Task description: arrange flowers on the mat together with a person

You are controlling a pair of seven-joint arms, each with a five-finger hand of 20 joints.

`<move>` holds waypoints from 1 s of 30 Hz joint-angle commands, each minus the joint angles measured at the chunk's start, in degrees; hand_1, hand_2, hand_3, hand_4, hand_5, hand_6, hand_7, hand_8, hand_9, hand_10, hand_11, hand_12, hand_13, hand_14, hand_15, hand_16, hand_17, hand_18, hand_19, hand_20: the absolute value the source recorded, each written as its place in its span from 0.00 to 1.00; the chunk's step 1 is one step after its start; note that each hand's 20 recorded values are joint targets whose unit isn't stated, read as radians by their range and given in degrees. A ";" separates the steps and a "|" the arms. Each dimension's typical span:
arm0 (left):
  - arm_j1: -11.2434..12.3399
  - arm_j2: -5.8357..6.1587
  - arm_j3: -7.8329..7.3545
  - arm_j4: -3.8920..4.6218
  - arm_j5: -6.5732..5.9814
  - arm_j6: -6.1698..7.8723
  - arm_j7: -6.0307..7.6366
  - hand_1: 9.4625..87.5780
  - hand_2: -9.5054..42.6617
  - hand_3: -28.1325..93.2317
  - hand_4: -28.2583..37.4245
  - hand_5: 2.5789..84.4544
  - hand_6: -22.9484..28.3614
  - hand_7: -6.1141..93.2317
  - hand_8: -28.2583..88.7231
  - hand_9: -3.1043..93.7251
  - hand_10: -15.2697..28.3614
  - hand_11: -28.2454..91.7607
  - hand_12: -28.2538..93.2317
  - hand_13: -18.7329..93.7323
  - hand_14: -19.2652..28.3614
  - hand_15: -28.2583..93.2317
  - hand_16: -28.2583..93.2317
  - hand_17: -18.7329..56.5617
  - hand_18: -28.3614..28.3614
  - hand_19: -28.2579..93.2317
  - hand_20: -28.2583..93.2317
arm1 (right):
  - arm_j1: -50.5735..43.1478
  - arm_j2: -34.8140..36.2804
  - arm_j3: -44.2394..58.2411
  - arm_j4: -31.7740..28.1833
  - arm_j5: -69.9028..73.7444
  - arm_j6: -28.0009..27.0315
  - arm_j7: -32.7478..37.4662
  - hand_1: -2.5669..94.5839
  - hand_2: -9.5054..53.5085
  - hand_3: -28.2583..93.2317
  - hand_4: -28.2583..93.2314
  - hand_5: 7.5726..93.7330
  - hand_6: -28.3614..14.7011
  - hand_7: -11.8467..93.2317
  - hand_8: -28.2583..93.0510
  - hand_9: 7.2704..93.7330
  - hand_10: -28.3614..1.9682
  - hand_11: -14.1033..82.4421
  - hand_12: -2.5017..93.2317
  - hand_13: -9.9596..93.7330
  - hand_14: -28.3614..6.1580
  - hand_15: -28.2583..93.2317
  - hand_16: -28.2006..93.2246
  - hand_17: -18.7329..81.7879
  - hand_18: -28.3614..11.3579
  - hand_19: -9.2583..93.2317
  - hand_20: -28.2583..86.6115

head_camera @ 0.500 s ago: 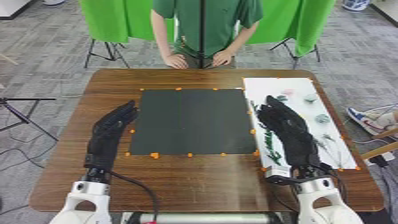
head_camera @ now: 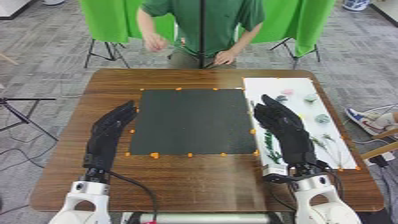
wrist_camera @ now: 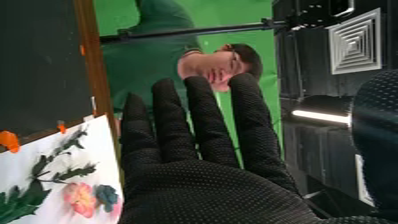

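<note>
shifted slightly toward nine o'clock since the earlier frame, the robot's right hand (head_camera: 284, 127) stretches forward at the three o'clock side of the dark mat (head_camera: 191, 120), seen over a white sheet (head_camera: 266, 85). its gloved fingers are straight and slightly spread, with gaps between them in the right wrist view. opposite, the left hand (head_camera: 111, 125) keeps its place at the mat's nine o'clock side, fingertips pointing to one o'clock, just beside the mat's edge; its fingers are straight and lie close together.

the flowers are on the white sheet, at the mat's three o'clock. a pink flower (head_camera: 287, 92) sits near the sheet's twelve o'clock end, with a pale flower (head_camera: 310, 98) near it at four o'clock. a gray-green flower (head_camera: 322, 118) lies farther toward six o'clock, on the sheet's three o'clock side. thin sprigs (head_camera: 327, 138) rest at the right hand's four o'clock, and a leafy green stem (head_camera: 271, 145) lies at its seven o'clock, near the mat. seen from the right wrist, the pink flower has layered petals.

orange marks (head_camera: 155, 155) dot the edges of the mat, which lies flat on the brown wooden table (head_camera: 191, 182). a black cable (head_camera: 140, 187) curves over the wood at the table's seven o'clock.
</note>
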 commanded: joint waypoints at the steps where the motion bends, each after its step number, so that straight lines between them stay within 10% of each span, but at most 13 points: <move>1: 0.12 -0.44 -0.14 0.27 0.46 -1.25 -0.50 0.21 0.00 0.76 0.17 0.50 0.50 0.17 0.20 0.46 0.62 0.32 0.36 0.43 0.73 0.30 0.27 0.29 0.71 0.27 0.38 | -1.37 0.34 0.43 -0.50 0.10 0.20 0.28 0.16 0.10 0.89 0.09 0.37 0.61 0.22 0.16 0.40 0.44 0.19 0.15 0.40 0.40 0.31 0.37 0.35 0.36 0.15 0.47; 30: 0.20 -1.10 -0.92 0.85 -0.48 -1.25 -1.01 0.21 0.00 0.76 0.16 0.50 0.50 0.17 0.20 0.46 0.62 0.32 0.36 0.44 0.73 0.30 0.27 0.28 0.71 0.27 0.38 | -1.37 -1.05 0.56 -0.36 -0.84 -1.07 0.25 0.16 0.09 0.89 0.09 0.40 0.61 0.22 0.16 0.41 0.44 0.20 0.15 0.41 0.42 0.31 0.37 0.35 0.35 0.16 0.47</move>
